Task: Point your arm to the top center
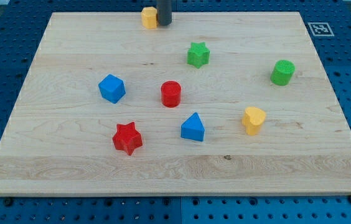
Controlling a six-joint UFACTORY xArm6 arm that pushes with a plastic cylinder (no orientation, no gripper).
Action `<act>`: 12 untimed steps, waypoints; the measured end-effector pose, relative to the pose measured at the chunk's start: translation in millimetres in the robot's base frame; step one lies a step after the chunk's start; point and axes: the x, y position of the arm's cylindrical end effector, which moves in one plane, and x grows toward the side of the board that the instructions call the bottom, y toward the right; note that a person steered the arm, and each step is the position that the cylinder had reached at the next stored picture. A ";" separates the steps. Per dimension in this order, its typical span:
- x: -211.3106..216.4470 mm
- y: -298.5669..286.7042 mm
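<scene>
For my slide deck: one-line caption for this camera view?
My tip sits at the board's top center, beside a yellow block, seven other blocks scattered below.

A yellow block (149,17) sits just beside my tip (163,23), on its left in the view. Below the tip and slightly right is a green star (198,55), with a green cylinder (282,72) farther right. A red cylinder (171,94) lies almost straight below the tip, and a blue cube (112,88) lies down-left of it. Well apart from the tip, toward the view's bottom, are a red star (127,138), a blue triangular block (193,127) and a second yellow block (254,119). All rest on a wooden board (70,180).
</scene>
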 end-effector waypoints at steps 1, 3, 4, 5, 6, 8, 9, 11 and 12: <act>-11.2 6.7; -26.7 5.7; -13.7 2.4; 11.0 1.3; 37.5 0.8; 34.5 -48.9; 34.5 -40.4; 40.6 -2.9; 34.3 -2.9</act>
